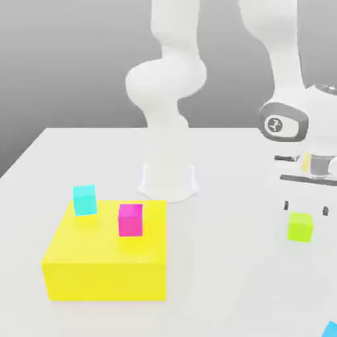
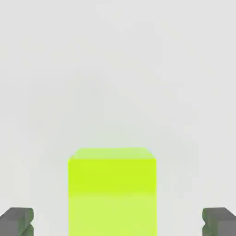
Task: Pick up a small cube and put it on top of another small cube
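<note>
Hand [image 2: 118,223] released, fingers [image 2: 16,221] spread either side of the lime-green cube [image 1: 300,226], which sits on the counter [image 1: 224,276] toward its right edge in the exterior view. Grasp, lift and stacking remain.

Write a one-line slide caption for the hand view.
Open gripper poised over the small lime-green cube, grey fingertips apart on either side, on the white table.
</note>
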Controlling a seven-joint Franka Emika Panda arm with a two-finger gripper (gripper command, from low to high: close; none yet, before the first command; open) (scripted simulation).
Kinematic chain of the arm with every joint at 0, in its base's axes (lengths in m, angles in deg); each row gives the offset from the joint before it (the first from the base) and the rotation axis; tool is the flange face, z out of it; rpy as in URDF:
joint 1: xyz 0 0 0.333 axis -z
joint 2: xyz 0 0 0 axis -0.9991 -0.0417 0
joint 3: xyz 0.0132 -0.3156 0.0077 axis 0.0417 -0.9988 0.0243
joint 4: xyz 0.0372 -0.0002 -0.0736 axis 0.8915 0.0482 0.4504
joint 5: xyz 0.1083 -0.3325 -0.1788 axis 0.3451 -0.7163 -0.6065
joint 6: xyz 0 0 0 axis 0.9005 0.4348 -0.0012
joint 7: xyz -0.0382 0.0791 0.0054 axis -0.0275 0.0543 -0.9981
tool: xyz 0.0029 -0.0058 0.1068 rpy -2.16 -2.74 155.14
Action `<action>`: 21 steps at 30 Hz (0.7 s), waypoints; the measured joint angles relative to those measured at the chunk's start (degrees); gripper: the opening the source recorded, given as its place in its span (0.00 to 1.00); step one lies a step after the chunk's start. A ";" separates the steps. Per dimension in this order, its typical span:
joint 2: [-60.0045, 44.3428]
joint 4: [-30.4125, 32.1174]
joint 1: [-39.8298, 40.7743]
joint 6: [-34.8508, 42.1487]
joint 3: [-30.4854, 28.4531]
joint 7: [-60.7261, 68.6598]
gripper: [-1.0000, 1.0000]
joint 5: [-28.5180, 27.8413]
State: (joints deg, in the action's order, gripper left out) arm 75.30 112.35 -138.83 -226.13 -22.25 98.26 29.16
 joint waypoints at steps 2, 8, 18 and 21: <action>-3.66 -0.66 -1.44 -2.98 -1.66 -0.70 0.00 -0.98; -4.46 -0.81 -1.75 -3.49 -2.02 -0.83 0.00 -1.17; 13.41 2.27 6.90 11.13 -1.99 5.36 0.00 1.50; 19.63 3.06 12.65 16.38 -5.65 9.23 0.00 -1.29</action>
State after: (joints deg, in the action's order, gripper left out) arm 94.93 115.41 -126.18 -209.75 -27.90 107.49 27.88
